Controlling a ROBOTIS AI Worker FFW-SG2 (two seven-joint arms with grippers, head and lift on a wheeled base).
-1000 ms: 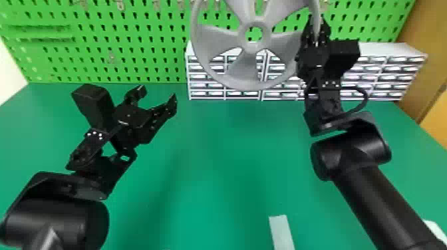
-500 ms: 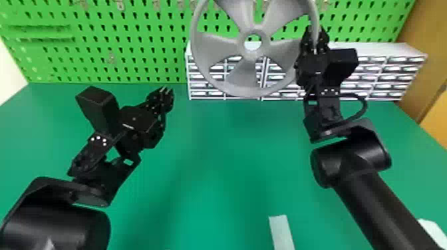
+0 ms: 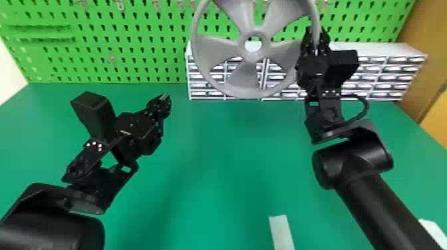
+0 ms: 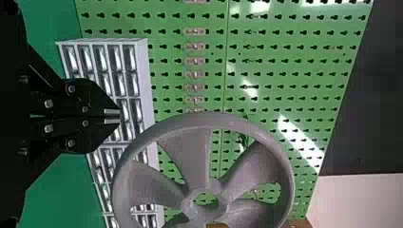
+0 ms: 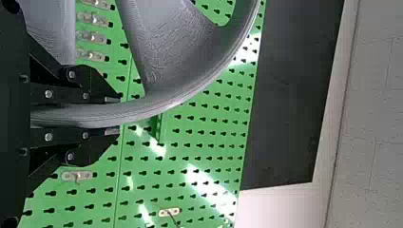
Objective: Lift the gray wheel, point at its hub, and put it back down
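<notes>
The gray wheel (image 3: 244,79) is held up off the table in front of the drawer cabinet, its hub facing my side. My right gripper (image 3: 316,43) is shut on the right part of its rim. In the right wrist view the rim (image 5: 138,111) passes between the fingertips of my right gripper (image 5: 114,115). Left of the wheel and lower, my left gripper (image 3: 164,98) is shut, with nothing held and a gap to the rim. In the left wrist view the tips of my left gripper (image 4: 114,117) meet beside the wheel (image 4: 195,161).
A white cabinet of small drawers (image 3: 375,71) stands at the table's back, against a green pegboard (image 3: 133,56). A pale strip (image 3: 281,232) lies on the green table (image 3: 213,166) near the front. A white object (image 3: 432,229) is at the lower right.
My left gripper has closed from open and turned slightly toward the wheel. The wheel has come down a little with my right gripper.
</notes>
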